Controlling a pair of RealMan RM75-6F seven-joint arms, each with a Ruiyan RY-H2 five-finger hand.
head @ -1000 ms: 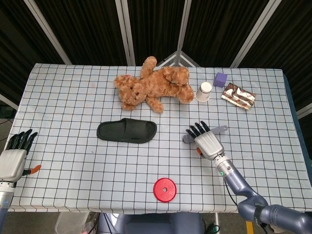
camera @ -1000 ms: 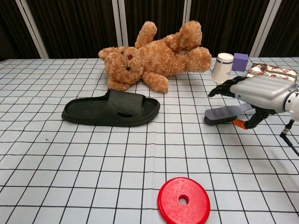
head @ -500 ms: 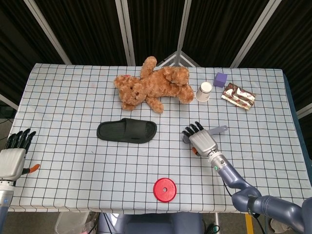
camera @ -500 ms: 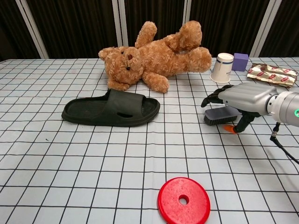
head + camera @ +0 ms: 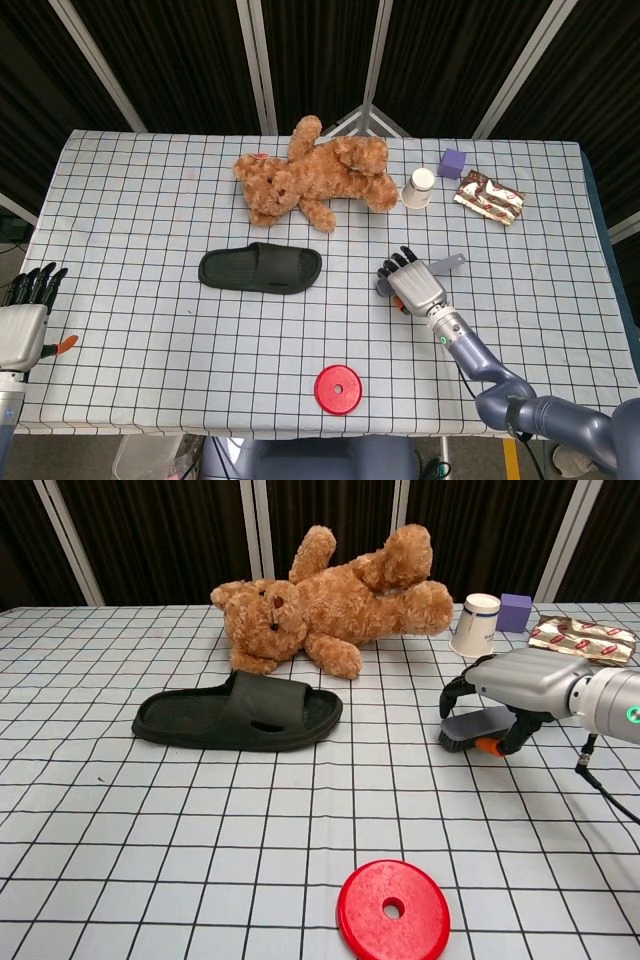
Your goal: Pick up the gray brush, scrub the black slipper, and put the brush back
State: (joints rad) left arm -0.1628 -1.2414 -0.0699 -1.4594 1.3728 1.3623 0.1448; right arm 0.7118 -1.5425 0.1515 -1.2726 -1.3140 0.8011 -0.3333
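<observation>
The gray brush point(image 5: 468, 725) lies on the checked table to the right of the black slipper point(image 5: 240, 715). My right hand point(image 5: 520, 680) sits on top of it, fingers curled down over its far side and the thumb against its near side. From the head view, the brush handle point(image 5: 451, 264) sticks out past the right hand point(image 5: 415, 286), and the slipper point(image 5: 260, 268) lies well to the left. At the table's left edge my left hand point(image 5: 25, 322) holds nothing, its fingers straight and apart.
A brown teddy bear point(image 5: 315, 175) lies behind the slipper. A white cup point(image 5: 418, 188), a purple block point(image 5: 453, 163) and a snack packet point(image 5: 490, 197) stand at the back right. A red disc point(image 5: 338, 388) lies near the front edge.
My right hand has come down onto the brush and its fingers have curled around it. The left hand has slid slightly toward the table's left edge.
</observation>
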